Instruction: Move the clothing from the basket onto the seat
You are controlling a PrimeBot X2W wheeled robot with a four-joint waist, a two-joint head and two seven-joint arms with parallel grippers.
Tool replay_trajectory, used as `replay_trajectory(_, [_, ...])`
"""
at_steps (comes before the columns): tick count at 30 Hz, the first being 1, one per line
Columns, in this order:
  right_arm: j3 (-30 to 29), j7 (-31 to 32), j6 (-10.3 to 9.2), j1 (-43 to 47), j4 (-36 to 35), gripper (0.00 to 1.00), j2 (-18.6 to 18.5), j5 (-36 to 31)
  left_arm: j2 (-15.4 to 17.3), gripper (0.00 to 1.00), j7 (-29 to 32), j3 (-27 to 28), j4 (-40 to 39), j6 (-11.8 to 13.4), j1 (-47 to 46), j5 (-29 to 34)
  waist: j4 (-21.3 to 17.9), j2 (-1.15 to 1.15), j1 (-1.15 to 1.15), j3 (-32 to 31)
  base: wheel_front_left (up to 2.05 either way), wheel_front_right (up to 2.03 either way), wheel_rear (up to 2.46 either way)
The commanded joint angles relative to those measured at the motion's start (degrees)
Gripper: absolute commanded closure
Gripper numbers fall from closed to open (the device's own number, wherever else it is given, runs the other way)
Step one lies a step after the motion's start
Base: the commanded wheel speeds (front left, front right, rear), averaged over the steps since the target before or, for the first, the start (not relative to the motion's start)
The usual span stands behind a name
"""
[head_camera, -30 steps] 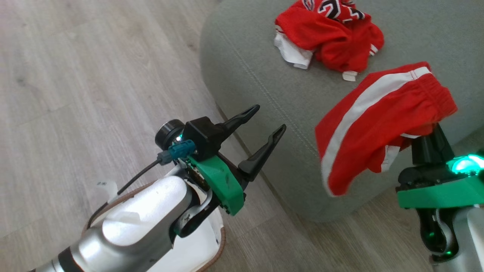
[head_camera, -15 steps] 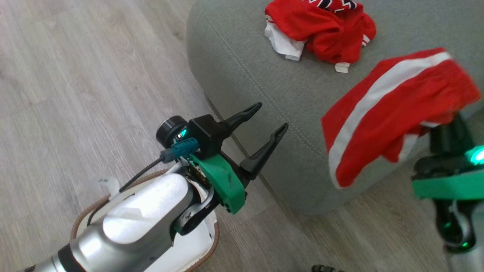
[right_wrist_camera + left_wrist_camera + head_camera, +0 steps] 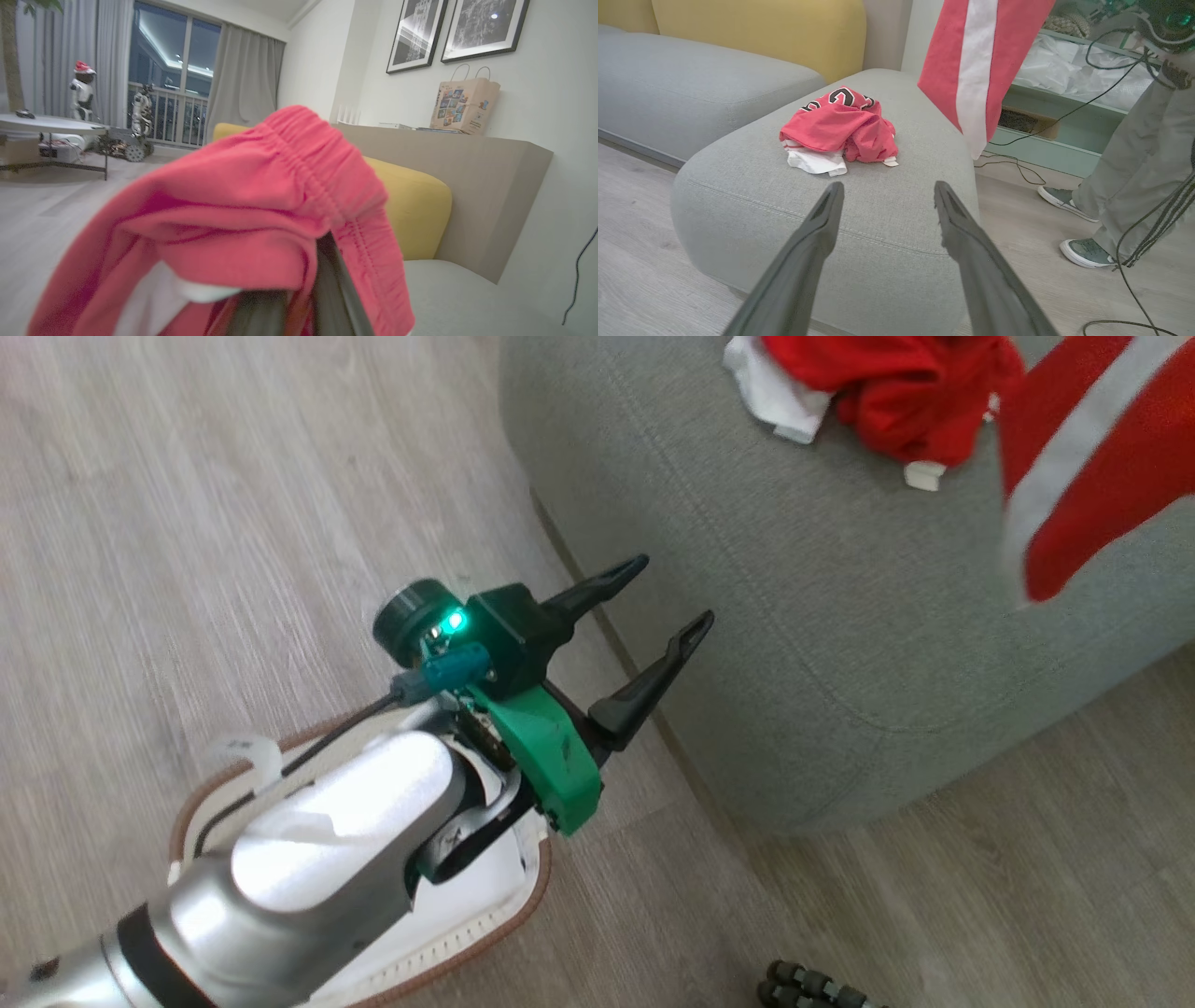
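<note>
My left gripper [image 3: 672,590] stands open and holds nothing, above the floor beside the grey-green seat [image 3: 794,616]. Under that arm sits the basket [image 3: 546,868], its brown rim and white liner showing. A crumpled red and white piece of clothing [image 3: 896,392] lies on the seat, also seen ahead of the left gripper [image 3: 888,189] as a red heap [image 3: 840,130]. Red shorts with a white stripe [image 3: 1102,476] hang in the air over the seat's right side [image 3: 971,70]. My right gripper [image 3: 306,298] is shut on the shorts [image 3: 261,205], which drape over its dark fingers [image 3: 334,289].
A person's legs [image 3: 1134,154] and shoes stand right of the seat, with cables [image 3: 1153,224] trailing on the wooden floor. A yellow cushion [image 3: 761,32] and a grey sofa lie behind. A dark ribbed object [image 3: 812,985] sits at the floor's lower edge.
The head camera has shifted. The shorts have risen up and to the right, over the seat, and the right gripper has left the head view. The left gripper stays open.
</note>
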Motion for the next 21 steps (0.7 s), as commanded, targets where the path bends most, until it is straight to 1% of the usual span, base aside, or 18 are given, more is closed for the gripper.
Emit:
replay_trajectory(1, [-0.4,0.41,-0.02,-3.21,0.87,1.0,-3.63,0.37,1.19,0.0,0.47,2.31,-2.3,-0.08,-3.7,0.83,1.32,0.0,0.0,2.32,0.0,0.0,0.0])
replay_trajectory(3, [-0.78,0.37,-0.02,-5.94,4.86,1.0,-6.02,0.79,1.37,0.0,1.13,2.2,-2.85,-0.13,-4.39,1.02,2.02,0.0,0.0,3.79,0.0,0.0,0.0])
replay_trajectory(7, [-2.07,0.02,-0.02,-10.48,11.41,1.0,-8.3,0.9,1.97,0.0,2.2,2.19,-3.89,-0.09,-5.56,1.4,3.08,0.0,0.0,6.35,0.0,0.0,0.0])
replay_trajectory(10, [-1.69,-0.66,-0.02,-14.07,16.27,1.0,-9.85,1.88,2.57,0.0,3.19,2.23,-4.7,-0.03,-6.52,1.69,3.72,0.0,0.0,8.63,0.0,0.0,0.0])
replay_trajectory(15, [1.03,-1.4,-0.02,-20.1,22.98,1.0,-11.27,3.34,3.28,0.0,4.6,2.31,-5.86,0.01,-8.27,2.23,4.54,0.0,0.0,12.32,0.0,0.0,0.0])
replay_trajectory(21, [3.32,-2.05,-0.02,-27.12,30.51,1.0,-11.99,3.19,3.22,0.0,5.79,2.07,-6.73,-0.06,-10.04,2.83,6.02,0.0,0.0,16.1,0.0,0.0,0.0])
